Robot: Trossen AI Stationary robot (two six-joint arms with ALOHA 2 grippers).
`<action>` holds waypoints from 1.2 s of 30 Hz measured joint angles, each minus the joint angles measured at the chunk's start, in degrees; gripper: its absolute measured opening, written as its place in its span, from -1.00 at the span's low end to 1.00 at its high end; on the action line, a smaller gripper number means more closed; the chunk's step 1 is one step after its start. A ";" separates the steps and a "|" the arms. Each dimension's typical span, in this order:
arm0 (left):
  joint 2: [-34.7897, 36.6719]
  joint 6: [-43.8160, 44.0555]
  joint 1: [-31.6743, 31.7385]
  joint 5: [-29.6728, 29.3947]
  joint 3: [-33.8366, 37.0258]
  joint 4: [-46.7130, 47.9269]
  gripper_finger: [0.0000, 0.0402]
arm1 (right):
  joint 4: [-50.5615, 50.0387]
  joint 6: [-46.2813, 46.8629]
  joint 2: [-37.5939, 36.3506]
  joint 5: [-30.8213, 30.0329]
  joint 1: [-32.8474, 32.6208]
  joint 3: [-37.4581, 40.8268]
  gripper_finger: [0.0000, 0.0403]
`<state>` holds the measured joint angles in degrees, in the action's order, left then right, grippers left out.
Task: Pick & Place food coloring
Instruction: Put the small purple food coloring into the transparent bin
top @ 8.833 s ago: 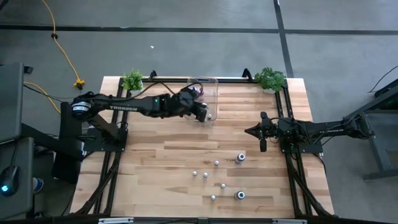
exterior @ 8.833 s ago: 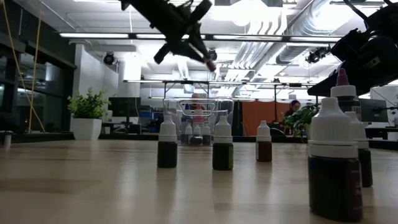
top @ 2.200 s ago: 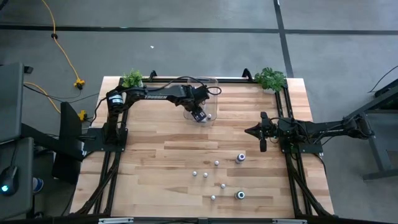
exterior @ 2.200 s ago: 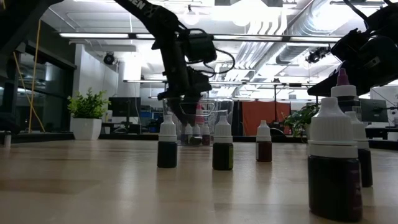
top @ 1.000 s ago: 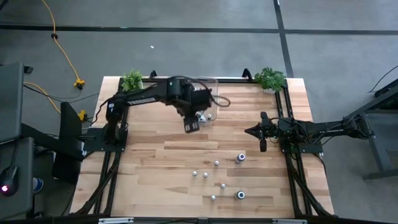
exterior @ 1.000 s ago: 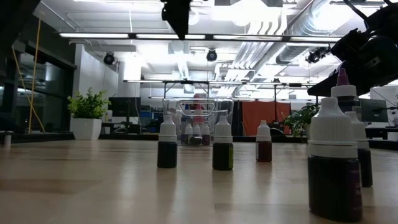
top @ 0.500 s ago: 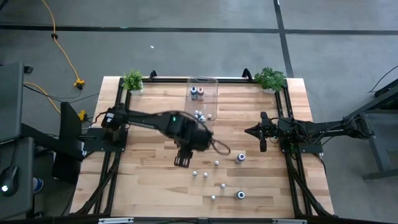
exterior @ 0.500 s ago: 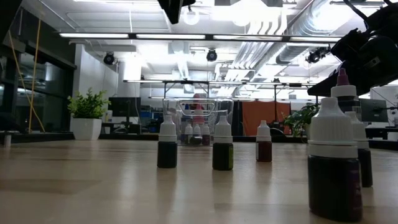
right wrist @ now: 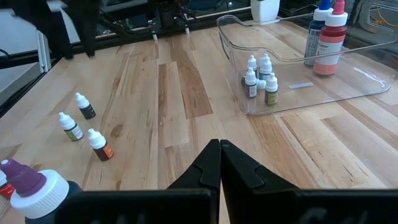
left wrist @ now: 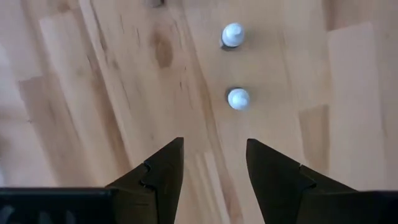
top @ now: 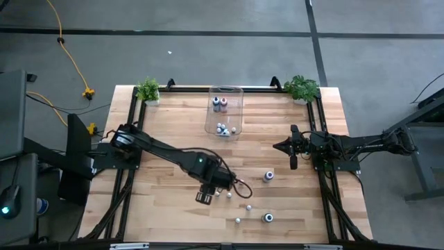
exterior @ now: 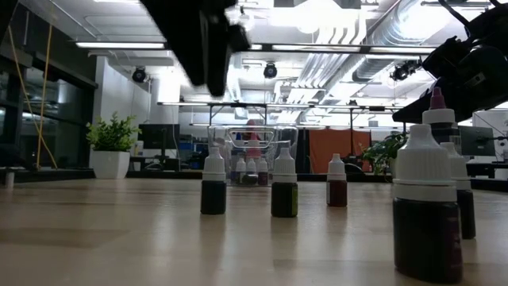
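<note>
wooden table (top: 166, 173) — left hand (top: 203, 197) spread empty over tiny white-capped food coloring bottles (left wrist: 238, 98); right hand (right wrist: 220, 149) pressed together.

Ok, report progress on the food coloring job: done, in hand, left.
Done: several bottles sit in the clear bin. In hand: nothing; the left pincer hangs open above two white-capped bottles. Left: about seven loose bottles on the table. The right pincer waits shut at the table's right side.

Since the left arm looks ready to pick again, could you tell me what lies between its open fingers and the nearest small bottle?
Only bare wood. In the left wrist view, the left gripper is open and the nearest bottle stands just beyond its fingertips with nothing between.
</note>
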<state>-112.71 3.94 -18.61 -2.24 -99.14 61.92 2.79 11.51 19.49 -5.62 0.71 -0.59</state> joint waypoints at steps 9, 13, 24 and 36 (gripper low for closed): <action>0.00 9.18 0.18 0.59 9.54 -10.40 -0.16 | 0.02 0.00 0.00 0.00 0.00 0.01 -1.00; 0.00 9.90 0.09 1.34 11.26 -12.10 -0.16 | 0.00 0.00 0.00 0.01 0.02 0.01 -1.00; 0.00 6.89 -0.73 6.26 11.64 -14.82 -0.16 | 0.01 0.00 0.00 0.00 0.00 -0.01 -1.00; 0.00 6.60 -1.77 3.07 11.64 -18.96 -0.16 | 0.00 0.00 0.00 0.01 0.00 -0.01 -1.00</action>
<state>-112.71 10.54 -20.38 0.83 -87.50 42.96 2.79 11.51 19.49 -5.61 0.71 -0.60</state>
